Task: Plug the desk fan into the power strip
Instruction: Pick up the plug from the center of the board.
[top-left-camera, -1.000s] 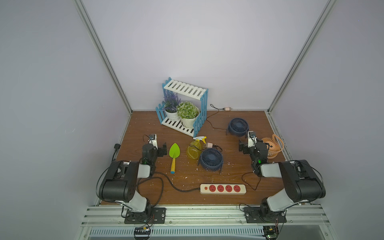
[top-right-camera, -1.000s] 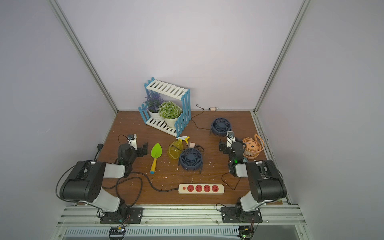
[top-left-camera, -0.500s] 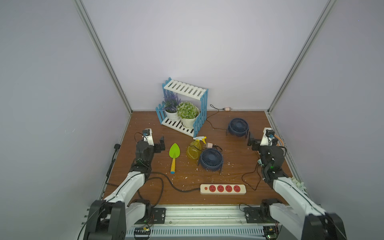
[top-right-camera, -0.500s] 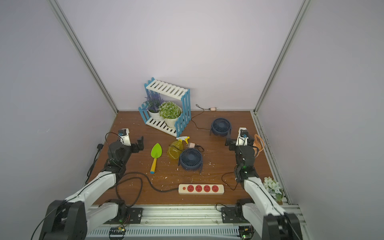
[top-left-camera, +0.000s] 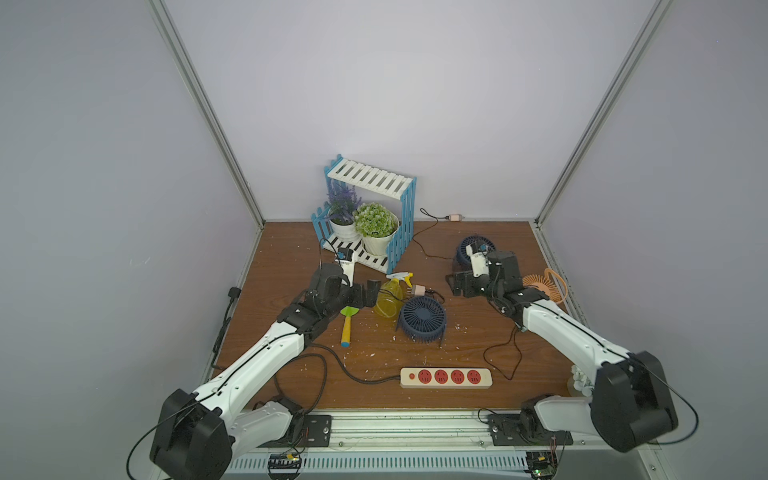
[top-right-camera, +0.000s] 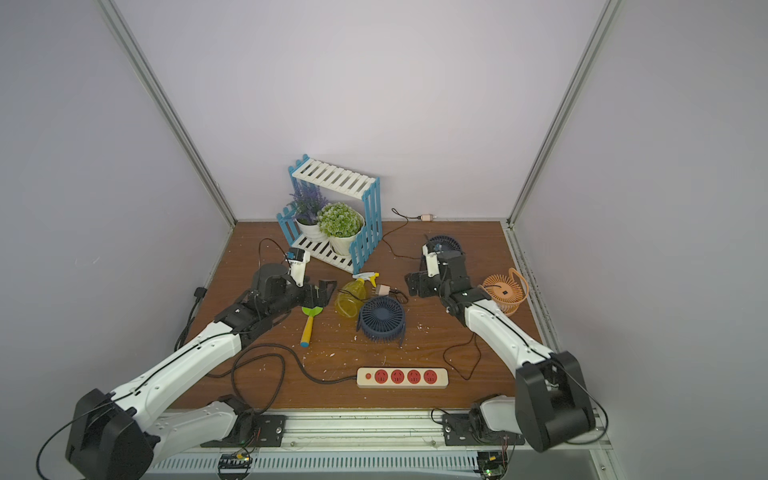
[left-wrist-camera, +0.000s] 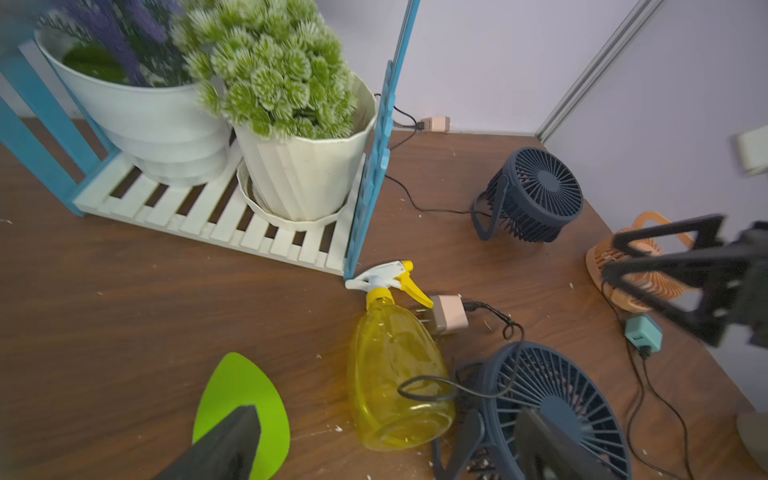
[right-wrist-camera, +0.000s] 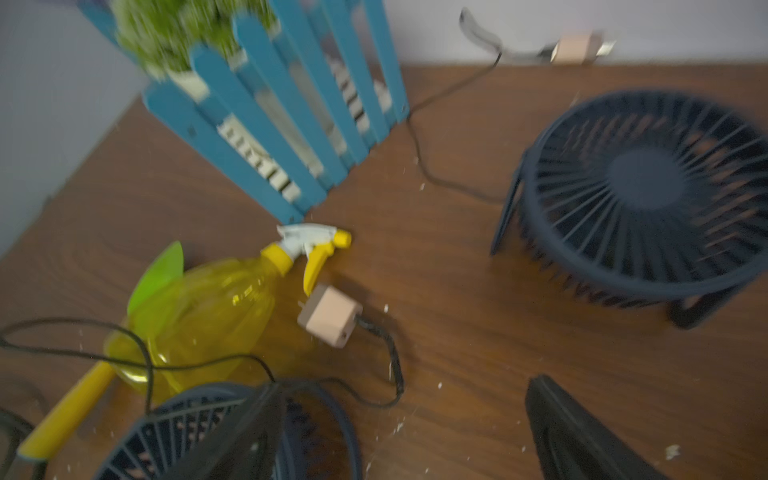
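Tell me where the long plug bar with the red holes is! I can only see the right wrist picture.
Observer: The long cream-beige plastic power strip lies at the near edge of the brown wooden table, in front of all the other things.
Operator: Is anything plugged into it?
Observer: No, all four round red sockets are empty in both top views.
Operator: Is there a fan I can't see?
Observer: Yes, a round orange plastic desk fan stands near the table's right edge.

Power strip (top-left-camera: 446, 377) lies flat (at the table (top-left-camera: 286, 249) front).
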